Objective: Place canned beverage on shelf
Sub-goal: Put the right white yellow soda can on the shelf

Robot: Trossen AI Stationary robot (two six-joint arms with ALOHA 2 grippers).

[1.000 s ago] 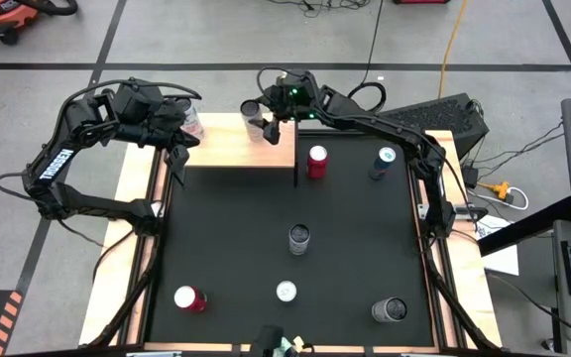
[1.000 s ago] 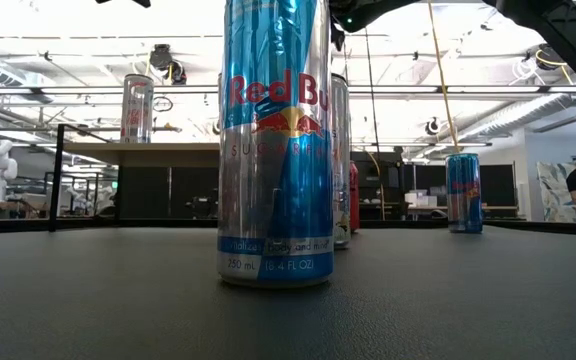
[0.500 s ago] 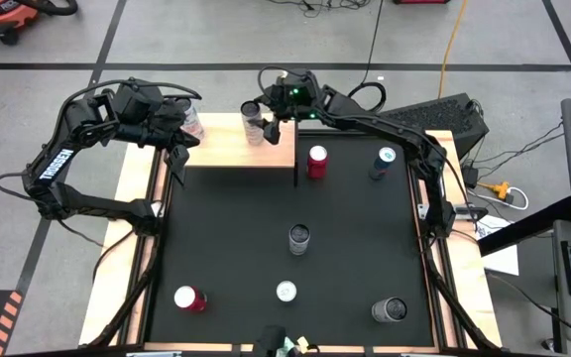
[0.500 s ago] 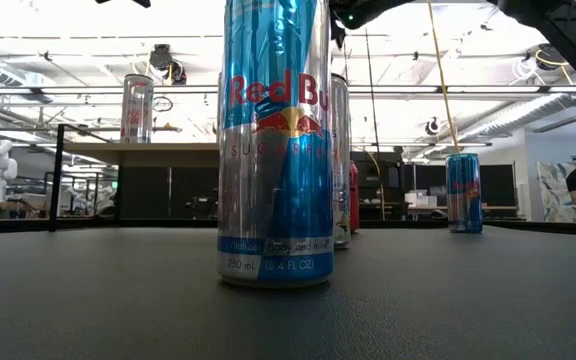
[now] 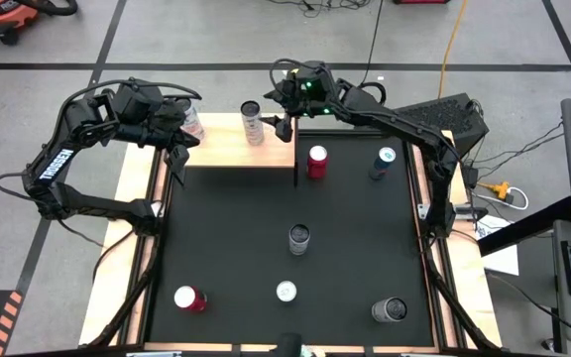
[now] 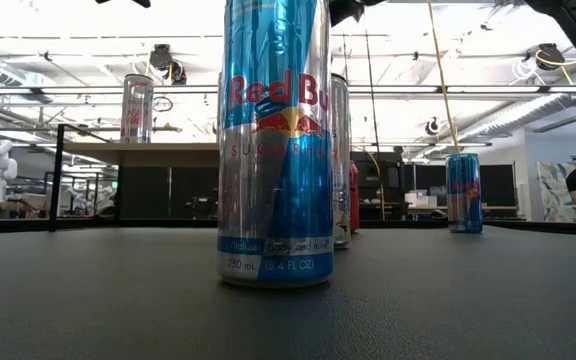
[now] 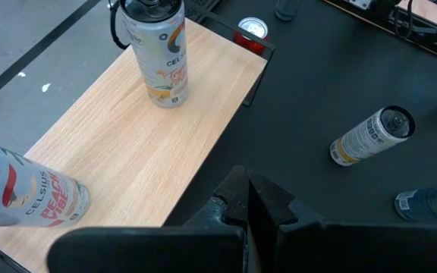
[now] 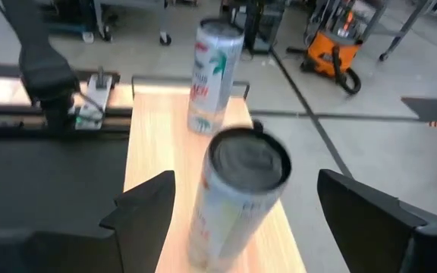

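Observation:
The shelf [image 5: 221, 149], a light wooden top, stands at the table's far left. Two tall white cans stand upright on it: one [image 5: 253, 121] near its right end and one [image 5: 192, 121] at its left end. My right gripper [image 5: 278, 111] hangs open just right of the first can [image 8: 237, 197]. Its fingers stand on either side of the can without touching it. My left gripper [image 7: 247, 193] is shut with nothing in it, over the shelf's near left edge.
On the black mat [image 5: 236, 228] stand a red can [image 5: 316, 161], a blue can [image 5: 383, 162], a silver can [image 5: 298, 238] and several more along the near edge. A tall blue-silver can [image 6: 273, 140] fills the low view. A dark post [image 5: 295, 164] stands at the shelf's right corner.
My right gripper has drawn back from the white can toward the table's right edge and risen a little, staying open. The can stands where it was on the shelf, now clear of the fingers.

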